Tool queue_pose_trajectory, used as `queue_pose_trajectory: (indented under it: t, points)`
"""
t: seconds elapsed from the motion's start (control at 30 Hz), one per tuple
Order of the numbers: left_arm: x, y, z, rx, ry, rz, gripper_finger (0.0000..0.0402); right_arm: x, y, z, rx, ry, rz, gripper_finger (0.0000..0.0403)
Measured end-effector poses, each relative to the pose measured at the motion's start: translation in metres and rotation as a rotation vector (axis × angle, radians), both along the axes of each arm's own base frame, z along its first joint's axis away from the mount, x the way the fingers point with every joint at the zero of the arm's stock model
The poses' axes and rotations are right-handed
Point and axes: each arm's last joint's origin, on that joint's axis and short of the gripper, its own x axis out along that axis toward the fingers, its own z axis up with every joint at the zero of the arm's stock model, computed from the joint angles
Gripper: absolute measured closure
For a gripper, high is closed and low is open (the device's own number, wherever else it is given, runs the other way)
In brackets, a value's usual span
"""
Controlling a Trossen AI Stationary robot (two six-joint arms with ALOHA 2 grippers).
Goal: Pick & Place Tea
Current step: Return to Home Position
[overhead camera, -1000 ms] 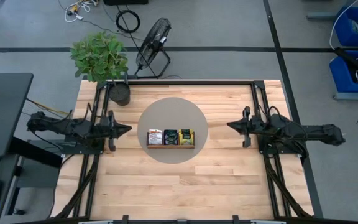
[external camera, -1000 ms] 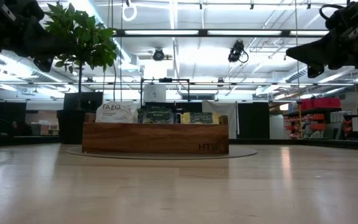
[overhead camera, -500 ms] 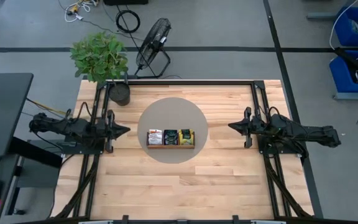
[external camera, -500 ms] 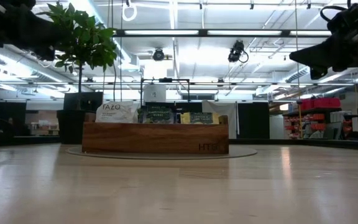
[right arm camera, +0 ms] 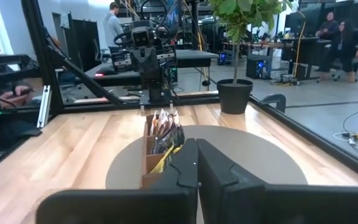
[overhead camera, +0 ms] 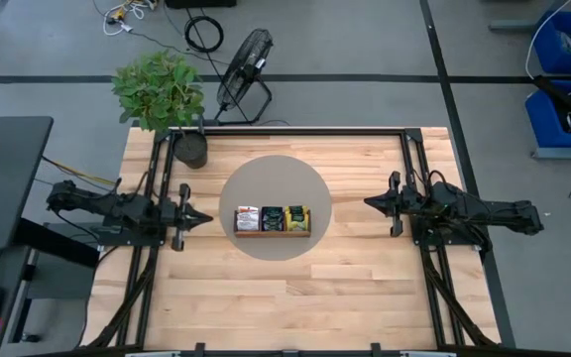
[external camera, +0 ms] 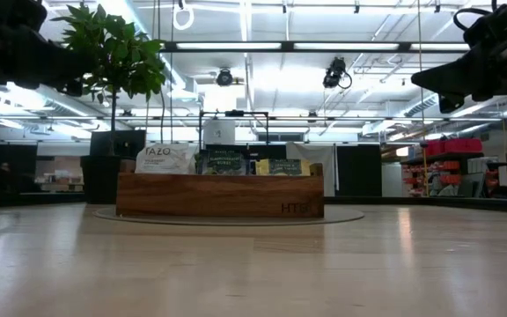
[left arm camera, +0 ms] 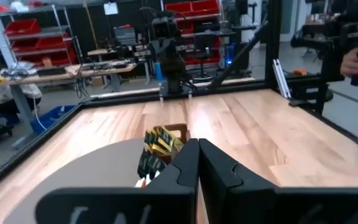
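Now the tea [overhead camera: 272, 214] sits in the tray [external camera: 218, 195]; left fingers [left arm camera: 185, 171] and right fingers [right arm camera: 185, 165], pressed together and empty, flank it.

Left hand [overhead camera: 202, 216] and right hand [overhead camera: 369, 203] point inward toward each other, arms held level and raised. Both hands' fingers are pressed together, holding nothing.

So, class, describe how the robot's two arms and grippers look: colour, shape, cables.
The left arm and right arm are black, slender and jointed, with dark cables looped along them. The left gripper and right gripper each end in two matte black fingers with stepped inner edges. Faint white markings show on the left gripper.
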Motion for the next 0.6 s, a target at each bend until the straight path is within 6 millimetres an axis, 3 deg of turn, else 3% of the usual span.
queue_pose_trajectory:
  t: [0.6]
  points:
    - [0.0005,0.0004,0.0002,0.003,-0.015,0.012,0.039,0.0,-0.0001,0.0,-0.026,0.002,-0.004,0.0375]
